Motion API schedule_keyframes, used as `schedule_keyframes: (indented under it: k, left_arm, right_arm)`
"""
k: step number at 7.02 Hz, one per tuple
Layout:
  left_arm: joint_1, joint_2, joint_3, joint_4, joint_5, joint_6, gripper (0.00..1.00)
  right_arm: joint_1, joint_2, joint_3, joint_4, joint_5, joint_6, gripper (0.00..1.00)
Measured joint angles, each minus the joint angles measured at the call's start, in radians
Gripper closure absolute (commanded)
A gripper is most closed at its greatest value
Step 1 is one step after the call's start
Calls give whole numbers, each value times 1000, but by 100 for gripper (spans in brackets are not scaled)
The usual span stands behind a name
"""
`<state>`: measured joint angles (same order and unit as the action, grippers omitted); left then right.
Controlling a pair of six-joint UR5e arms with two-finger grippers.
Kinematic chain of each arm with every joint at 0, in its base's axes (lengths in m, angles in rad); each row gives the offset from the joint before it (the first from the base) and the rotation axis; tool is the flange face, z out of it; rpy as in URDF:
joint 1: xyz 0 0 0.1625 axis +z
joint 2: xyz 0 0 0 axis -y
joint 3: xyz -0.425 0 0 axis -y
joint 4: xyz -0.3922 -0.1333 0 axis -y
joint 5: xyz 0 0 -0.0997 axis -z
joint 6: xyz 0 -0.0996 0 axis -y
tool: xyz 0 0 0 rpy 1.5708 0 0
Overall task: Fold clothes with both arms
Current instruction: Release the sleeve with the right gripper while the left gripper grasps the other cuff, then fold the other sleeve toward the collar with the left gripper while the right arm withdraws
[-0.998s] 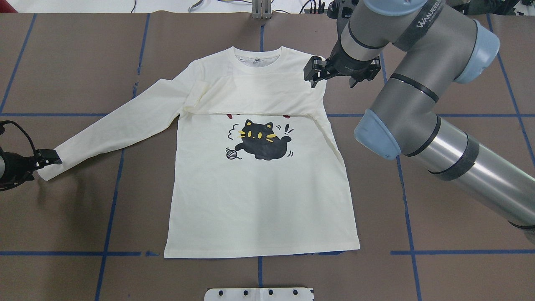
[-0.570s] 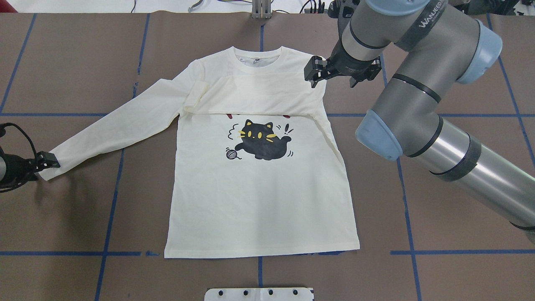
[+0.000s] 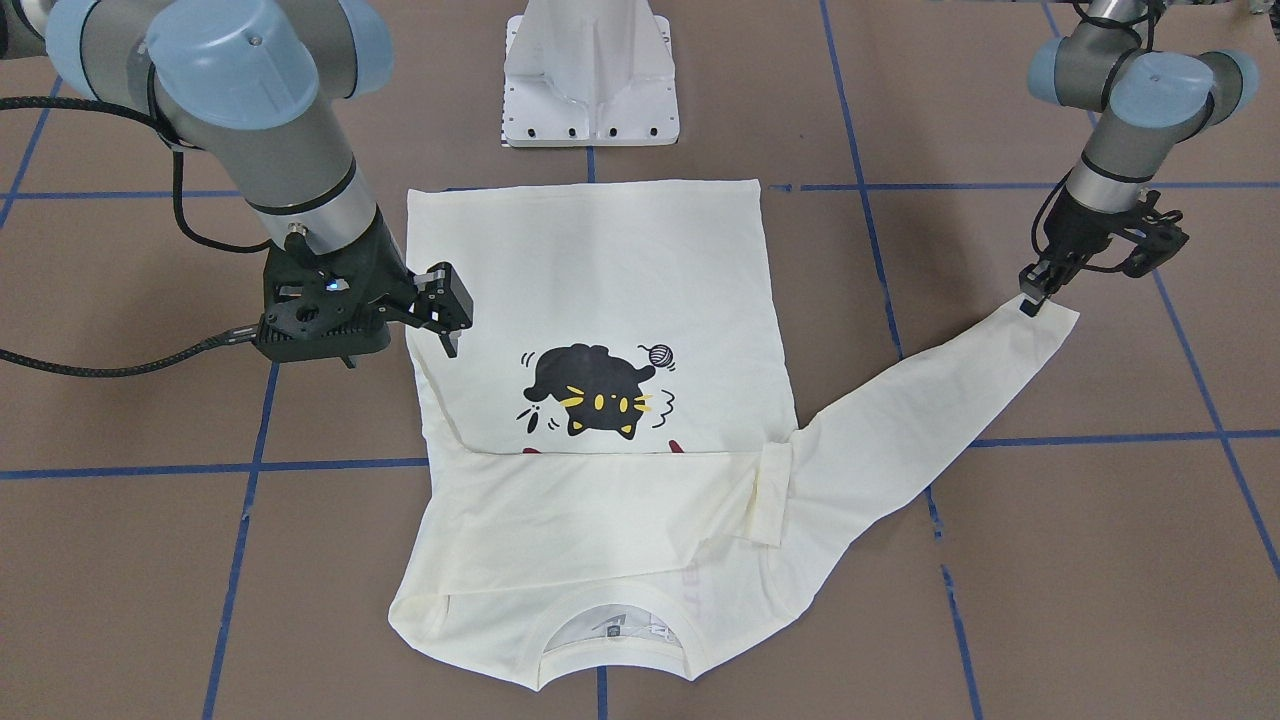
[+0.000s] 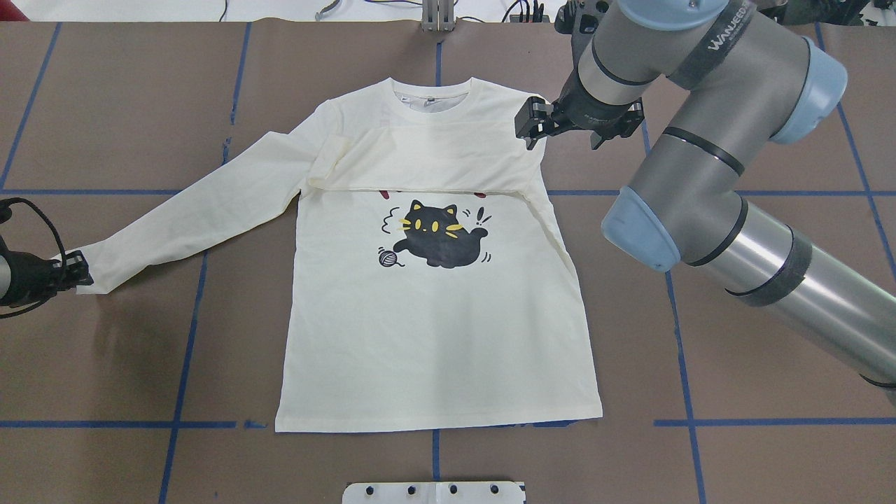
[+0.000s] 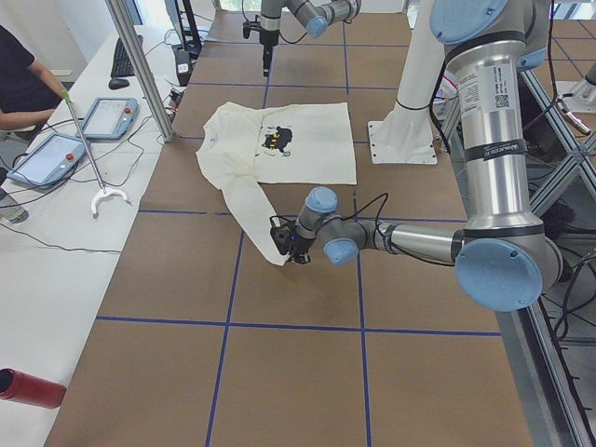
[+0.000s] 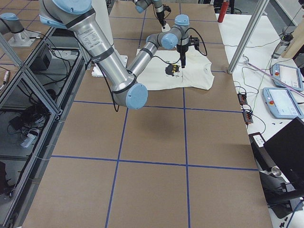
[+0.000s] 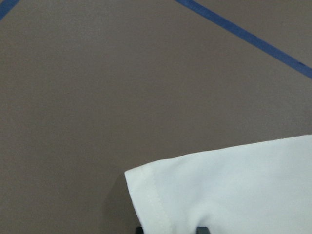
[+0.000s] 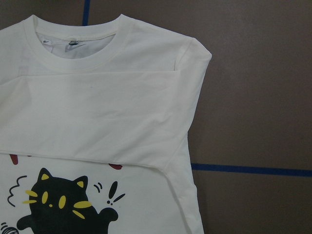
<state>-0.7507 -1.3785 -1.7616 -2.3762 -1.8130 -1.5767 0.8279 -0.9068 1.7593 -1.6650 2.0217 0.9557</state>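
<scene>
Left jaws, at the end of the grey-and-silver left arm [image 3: 1105, 160]: drawn together on the cuff [image 3: 1050, 315] of the cream-white long-sleeved shirt [image 4: 434, 336], with cloth between two dark fingertips [image 7: 201, 229] at the bottom edge of the wrist view. Spread wide apart, right jaws of the right arm [image 4: 700, 161]: over the shirt's shoulder [image 4: 507, 105] at upper right of the overhead view, one finger above the cloth, the other past its edge above the brown table [image 4: 770, 336]. Shirt flat at the middle of the table, print side up, neckline [image 4: 430, 94] toward the top of the overhead view, hem toward the bottom. One sleeve [image 4: 420, 157] folded across the chest, just above the black cat print [image 4: 437, 241]. Other sleeve stretched out toward the left edge, ending at the left jaws. White base plate [image 4: 434, 492] at bottom centre.
</scene>
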Motion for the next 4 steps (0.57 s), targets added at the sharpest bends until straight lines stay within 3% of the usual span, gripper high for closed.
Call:
schedule_keyframes:
  k: [2, 4]
  left_arm:
    - [-2, -28, -134, 167, -23, 6, 100]
    - [-28, -206, -180, 360, -49, 23, 100]
  right_arm:
    - [25, -72, 47, -4, 5, -20, 0]
    - [73, -244, 130, -9, 13, -134, 0]
